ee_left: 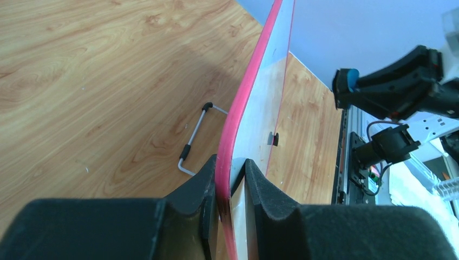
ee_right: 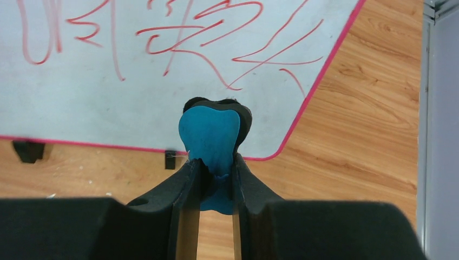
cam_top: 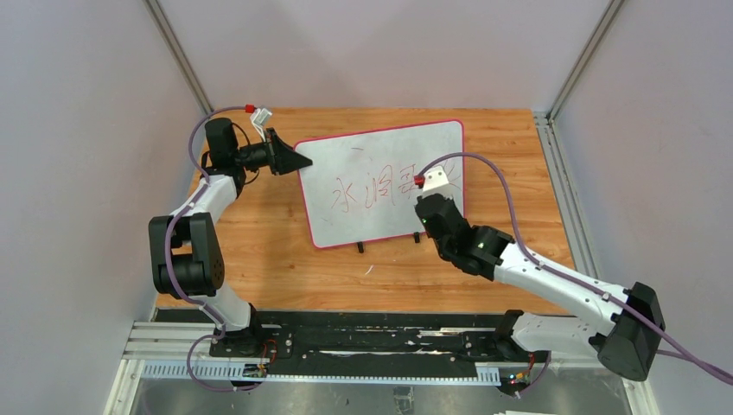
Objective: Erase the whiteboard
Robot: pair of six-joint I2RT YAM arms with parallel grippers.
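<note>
The whiteboard (cam_top: 380, 181) stands on the wooden surface (cam_top: 259, 251), looks thin, stiff and light, so the left pincer (ee_left: 231, 184) pinches its rim at nine o'clock while the right pincer (ee_right: 212, 162) squeezes the soft blue eraser (ee_right: 210, 135).

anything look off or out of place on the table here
Nothing odd: the small bent metal wire stand on the table is the whiteboard's own support. Otherwise the left gripper clamps the board's edge and the right gripper holds the blue eraser.
</note>
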